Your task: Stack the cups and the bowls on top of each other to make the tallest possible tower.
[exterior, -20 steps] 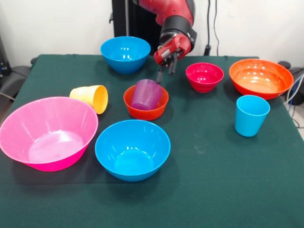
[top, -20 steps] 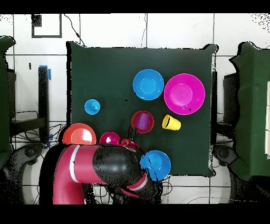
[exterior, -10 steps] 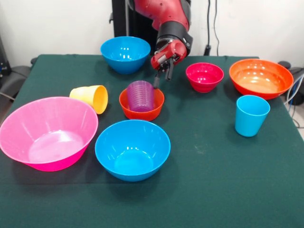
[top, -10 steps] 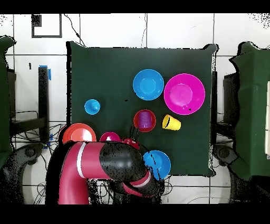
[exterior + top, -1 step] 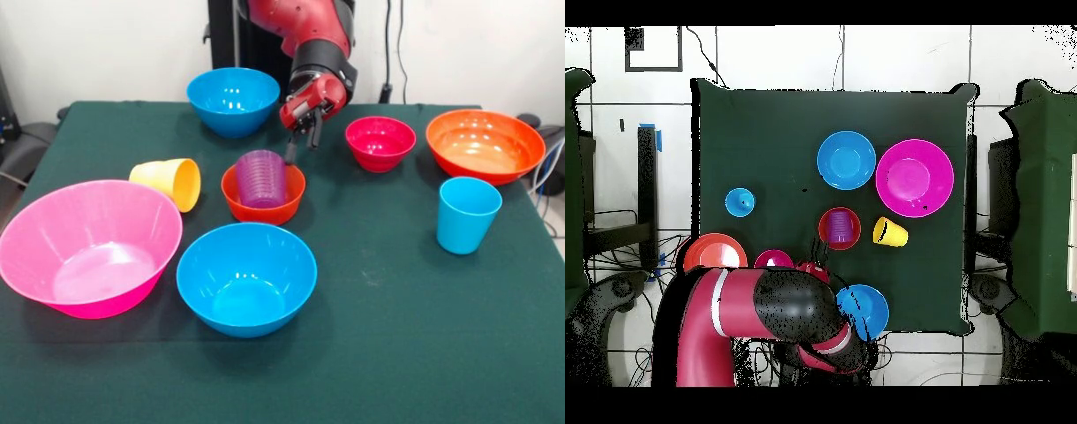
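Note:
The ribbed purple cup [image 5: 262, 177] lies tilted inside the small orange-red bowl [image 5: 274, 210] at mid-table. My gripper [image 5: 302, 148] hangs just behind and right of that cup, open, holding nothing. In the overhead view the purple cup [image 5: 837, 227] shows in its bowl, with the gripper [image 5: 812, 268] under the arm. The yellow cup [image 5: 169, 182] lies on its side. The light blue cup [image 5: 466, 215] stands upright at the right. The small magenta bowl [image 5: 380, 142] sits right of the gripper. No tower stands beyond cup-in-bowl.
The big pink bowl [image 5: 88, 245] sits front left with a blue bowl [image 5: 246, 277] beside it. A second blue bowl [image 5: 233, 100] is at the back, close to the arm. The wide orange bowl [image 5: 484, 144] is back right.
The purple cup turned a little but still lies tilted in the orange-red bowl, which slid slightly left. My gripper moved down slightly and has since held still.

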